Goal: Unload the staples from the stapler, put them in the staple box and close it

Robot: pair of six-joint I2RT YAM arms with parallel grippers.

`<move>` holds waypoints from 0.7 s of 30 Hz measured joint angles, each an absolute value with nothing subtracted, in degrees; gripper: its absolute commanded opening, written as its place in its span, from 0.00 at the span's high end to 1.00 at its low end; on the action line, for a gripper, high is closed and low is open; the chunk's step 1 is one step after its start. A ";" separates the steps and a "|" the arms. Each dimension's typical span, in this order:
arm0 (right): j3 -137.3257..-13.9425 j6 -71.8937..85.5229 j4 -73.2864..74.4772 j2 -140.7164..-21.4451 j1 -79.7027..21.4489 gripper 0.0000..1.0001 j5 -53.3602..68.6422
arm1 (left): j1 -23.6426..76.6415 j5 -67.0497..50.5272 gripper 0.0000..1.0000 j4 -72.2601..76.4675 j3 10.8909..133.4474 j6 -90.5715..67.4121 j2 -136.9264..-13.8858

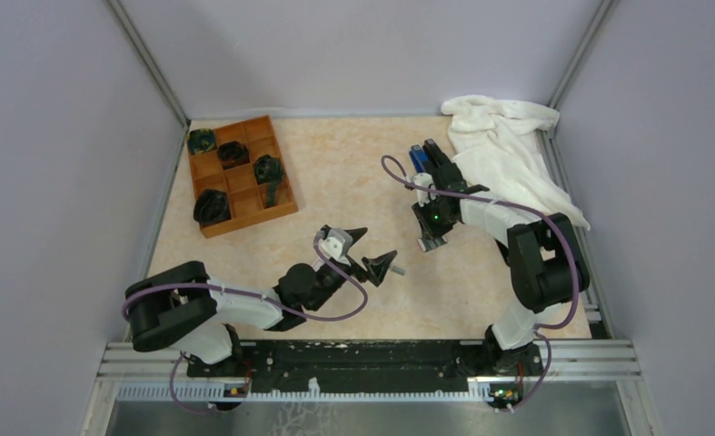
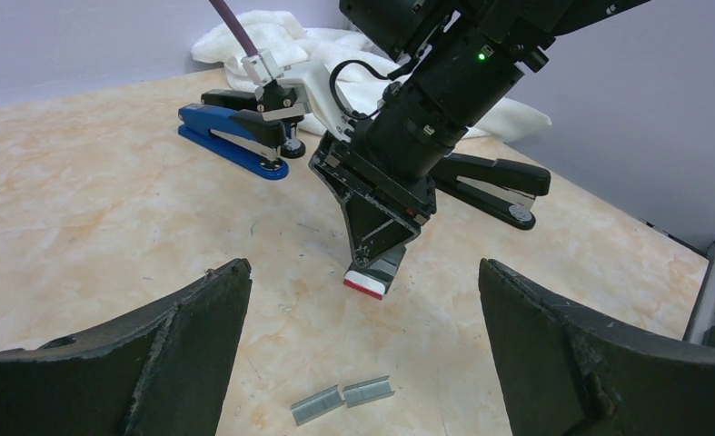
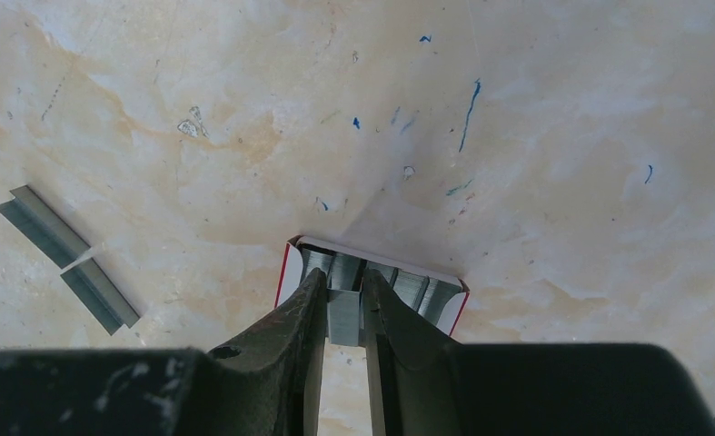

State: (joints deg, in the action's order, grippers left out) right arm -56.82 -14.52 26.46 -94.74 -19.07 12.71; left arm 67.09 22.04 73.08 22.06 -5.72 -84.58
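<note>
Silvery staple strip (image 3: 344, 313) sits pinched in the right gripper (image 3: 344, 282), whose arm points steeply down into the white-and-red box (image 3: 381, 263). This looks like the stowing step, and next it needs a gentle release. Loose staples (image 2: 340, 398) lie just beside the box, with the black stapler (image 2: 490, 186) behind it. The left gripper (image 1: 372, 250), spread wide, hovers well above the table facing the box.

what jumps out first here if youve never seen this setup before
The right pincer points straight down at mid-table, shut on a grey strip inside a small white-and-red box. Two loose staple strips lie on the marbled tabletop just in front of the wide-open left pincer. Further back, a blue stapler and a black stapler sit near a crumpled white cloth.
</note>
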 measured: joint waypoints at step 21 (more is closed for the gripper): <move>-57.08 -14.44 27.62 -94.74 -18.06 0.76 14.22 | 67.09 22.04 0.00 73.08 22.06 -5.72 -84.58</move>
